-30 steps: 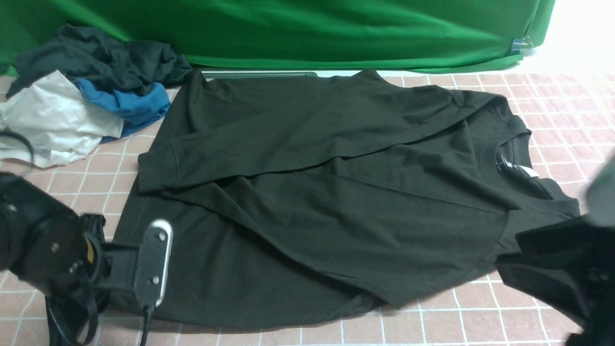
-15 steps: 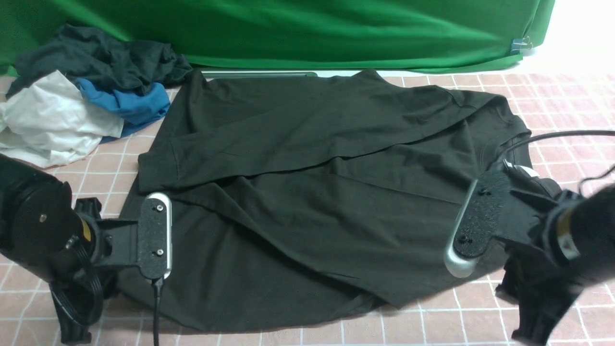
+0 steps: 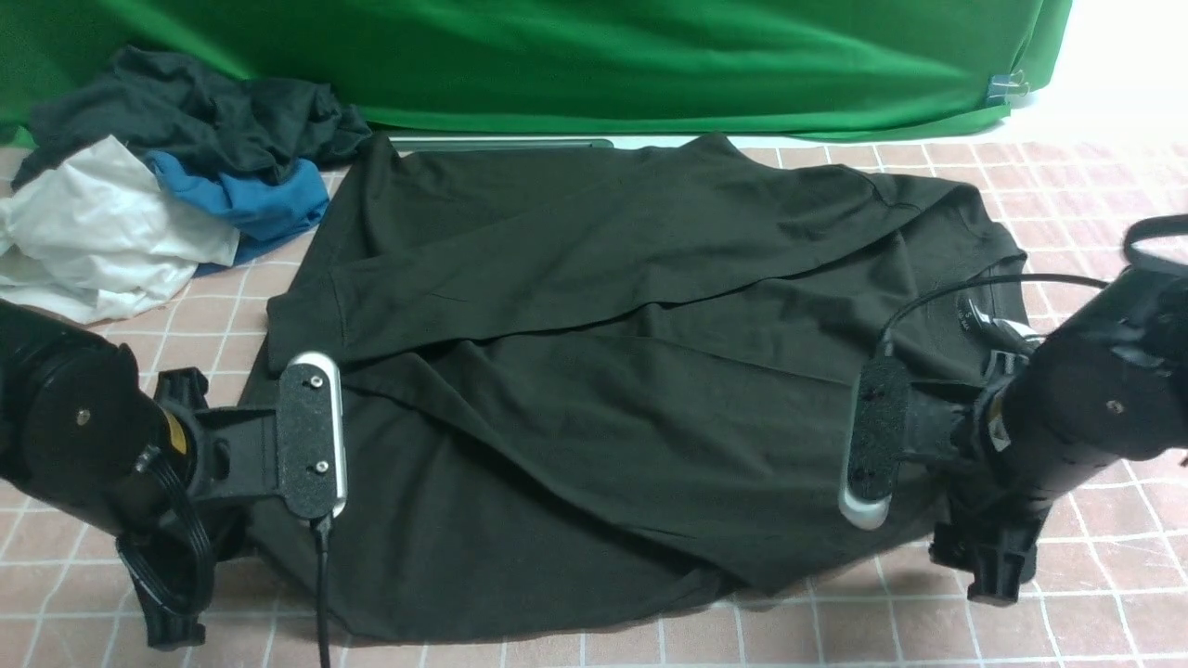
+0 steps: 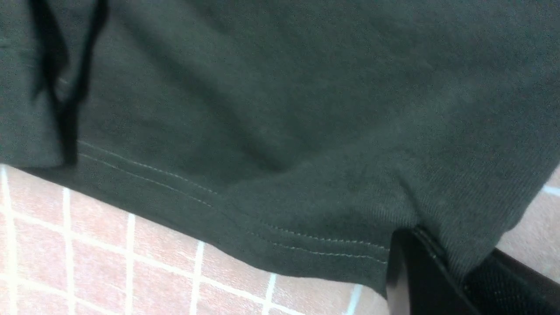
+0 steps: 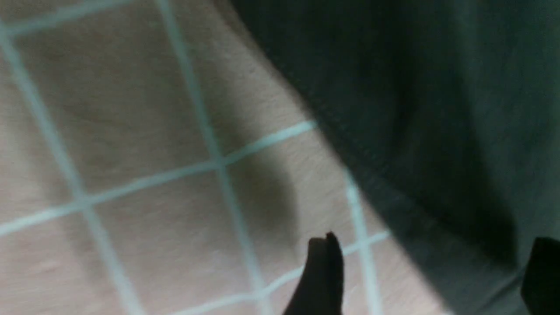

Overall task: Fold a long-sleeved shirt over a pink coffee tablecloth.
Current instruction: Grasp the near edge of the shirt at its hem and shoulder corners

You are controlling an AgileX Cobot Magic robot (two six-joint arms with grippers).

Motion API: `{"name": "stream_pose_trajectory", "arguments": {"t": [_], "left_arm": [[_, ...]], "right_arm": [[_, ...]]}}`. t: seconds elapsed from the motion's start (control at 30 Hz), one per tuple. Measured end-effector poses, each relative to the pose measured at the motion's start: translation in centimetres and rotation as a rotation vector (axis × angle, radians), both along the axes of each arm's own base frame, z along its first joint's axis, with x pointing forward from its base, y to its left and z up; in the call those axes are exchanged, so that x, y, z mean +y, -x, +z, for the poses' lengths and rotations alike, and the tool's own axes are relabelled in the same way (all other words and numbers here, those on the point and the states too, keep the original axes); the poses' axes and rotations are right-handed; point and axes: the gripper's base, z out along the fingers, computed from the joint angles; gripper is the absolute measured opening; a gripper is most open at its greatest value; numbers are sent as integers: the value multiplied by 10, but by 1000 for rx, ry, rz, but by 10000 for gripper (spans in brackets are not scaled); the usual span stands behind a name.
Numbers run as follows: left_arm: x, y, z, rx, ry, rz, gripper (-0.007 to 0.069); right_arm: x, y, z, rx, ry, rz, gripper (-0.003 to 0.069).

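A black long-sleeved shirt (image 3: 603, 371) lies spread out, sleeves folded across it, in the middle of a pink checked cloth (image 3: 1095, 204). The left claw (image 4: 455, 280) pinches the shirt's near-left hem. The right claw (image 5: 433, 280) stands wide apart over the shirt's near-right edge.

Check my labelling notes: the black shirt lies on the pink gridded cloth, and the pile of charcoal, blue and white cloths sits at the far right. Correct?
No: the pile of cloths sits at the far left, as the front view shows. The black shirt does lie on the pink gridded cloth.
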Motion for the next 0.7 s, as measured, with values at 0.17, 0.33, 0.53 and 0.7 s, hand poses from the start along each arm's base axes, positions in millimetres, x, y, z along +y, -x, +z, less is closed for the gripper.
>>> {"name": "stream_pose_trajectory", "arguments": {"t": [0.17, 0.33, 0.53, 0.7], "left_arm": [[0, 0, 0, -5, 6, 10, 66], [0, 0, 0, -5, 6, 10, 66], [0, 0, 0, -3, 6, 10, 66], [0, 1, 4, -23, 3, 6, 66]], "right_arm": [[1, -7, -7, -38, 39, 106, 508], [2, -13, -15, -46, 81, 162, 439], [3, -16, -19, -46, 90, 195, 361], [3, -16, -19, -45, 92, 198, 155]]}}
